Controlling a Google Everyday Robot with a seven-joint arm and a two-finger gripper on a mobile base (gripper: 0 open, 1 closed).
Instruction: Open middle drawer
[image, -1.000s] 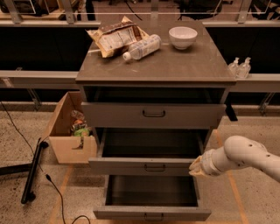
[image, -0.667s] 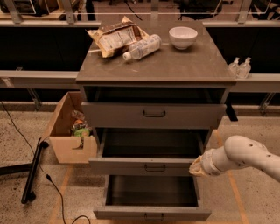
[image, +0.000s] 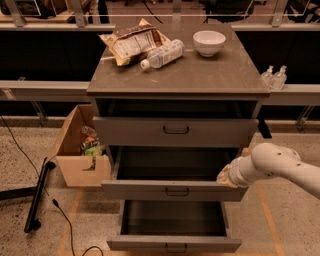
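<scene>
The middle drawer of the grey-brown cabinet stands pulled out, and its dark inside shows empty. Its small black loop handle sits at the centre of the front panel. My gripper comes in from the right on a white arm. It is at the right end of the middle drawer, just above the top edge of the front panel. The gripper's tip is partly hidden against the drawer's corner.
The taller top drawer is slightly out. The bottom drawer is pulled out furthest. On the cabinet top lie a snack bag, a plastic bottle and a white bowl. A cardboard box stands at the left, with a black pole and a cable on the floor.
My arm and gripper have risen slightly at the right end of the middle drawer. The drawers stand as they did.
</scene>
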